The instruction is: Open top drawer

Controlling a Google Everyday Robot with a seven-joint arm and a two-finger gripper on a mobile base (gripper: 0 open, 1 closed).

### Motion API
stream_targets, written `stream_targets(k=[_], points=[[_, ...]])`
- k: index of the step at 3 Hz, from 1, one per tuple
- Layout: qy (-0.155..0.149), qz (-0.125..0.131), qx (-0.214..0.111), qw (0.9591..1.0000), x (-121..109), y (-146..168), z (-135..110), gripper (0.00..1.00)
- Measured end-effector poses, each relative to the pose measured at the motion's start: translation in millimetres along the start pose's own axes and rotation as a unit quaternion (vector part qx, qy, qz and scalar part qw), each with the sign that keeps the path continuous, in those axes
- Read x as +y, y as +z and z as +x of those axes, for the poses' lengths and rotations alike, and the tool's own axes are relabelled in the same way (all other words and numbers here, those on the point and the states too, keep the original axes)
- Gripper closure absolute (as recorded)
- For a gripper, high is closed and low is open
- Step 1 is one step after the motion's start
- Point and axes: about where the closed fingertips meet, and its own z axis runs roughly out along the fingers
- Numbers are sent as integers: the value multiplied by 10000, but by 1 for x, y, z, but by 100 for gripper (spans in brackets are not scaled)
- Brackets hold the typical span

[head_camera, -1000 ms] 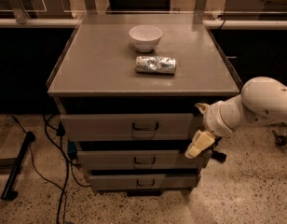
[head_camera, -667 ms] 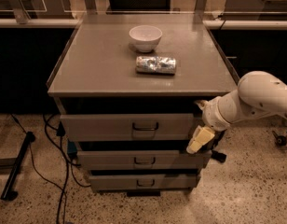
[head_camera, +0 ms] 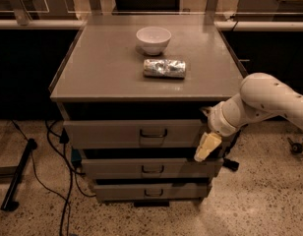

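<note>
The top drawer [head_camera: 117,134] is the widest of three grey drawers under the grey cabinet top. Its flat front carries a small dark loop handle [head_camera: 153,133] at its centre. A dark gap shows between the drawer front and the cabinet top. My gripper [head_camera: 204,150] hangs from the white arm [head_camera: 269,102] at the right end of the top drawer's front, pointing down and to the left. It sits well to the right of the handle and does not touch it.
A white bowl [head_camera: 153,39] and a foil-wrapped roll [head_camera: 164,68] lie on the cabinet top [head_camera: 92,68]. Two narrower drawers [head_camera: 152,168] sit below. Black cables [head_camera: 63,171] and a dark bar [head_camera: 17,181] lie on the speckled floor at left. Dark counters flank the cabinet.
The arm and gripper have shifted slightly up and closer to the right end of the top drawer. The drawers, bowl and foil roll have not moved.
</note>
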Motion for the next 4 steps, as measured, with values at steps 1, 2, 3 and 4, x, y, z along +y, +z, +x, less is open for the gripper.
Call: stream_targets(k=[1, 2, 3, 4], points=[[-1, -123, 69, 9999, 4, 12, 2, 0], [35, -190, 79, 9998, 5, 21, 4, 3], [35, -190, 79, 9998, 5, 21, 4, 27], [35, -191, 79, 9998, 5, 21, 4, 58]])
